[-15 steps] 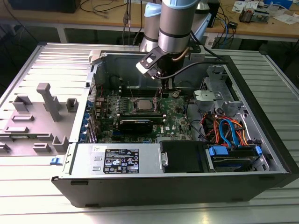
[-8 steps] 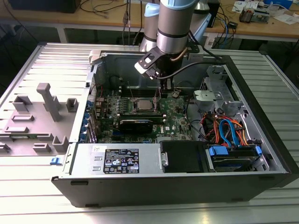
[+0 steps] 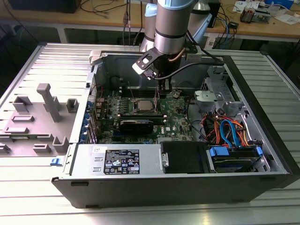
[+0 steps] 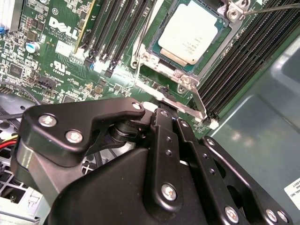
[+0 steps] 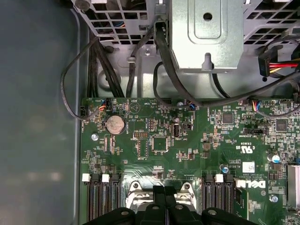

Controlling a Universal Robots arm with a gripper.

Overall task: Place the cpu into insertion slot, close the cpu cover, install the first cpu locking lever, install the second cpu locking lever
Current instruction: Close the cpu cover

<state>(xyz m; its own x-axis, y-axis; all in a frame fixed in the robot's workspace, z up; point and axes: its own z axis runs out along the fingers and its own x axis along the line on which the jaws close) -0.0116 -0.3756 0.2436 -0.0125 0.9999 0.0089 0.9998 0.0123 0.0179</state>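
The cpu, a flat square silver-grey chip, lies in the dark metal-rimmed insertion slot (silvery cpu cover apparently still raised). The black gripper hovers beside it, jaws clenched together; the lever step likely needs fine aim.

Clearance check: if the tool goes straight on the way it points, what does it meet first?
Probably the silvery edge of the cpu cover, beside the cpu, directly under the tool; depth is unclear.
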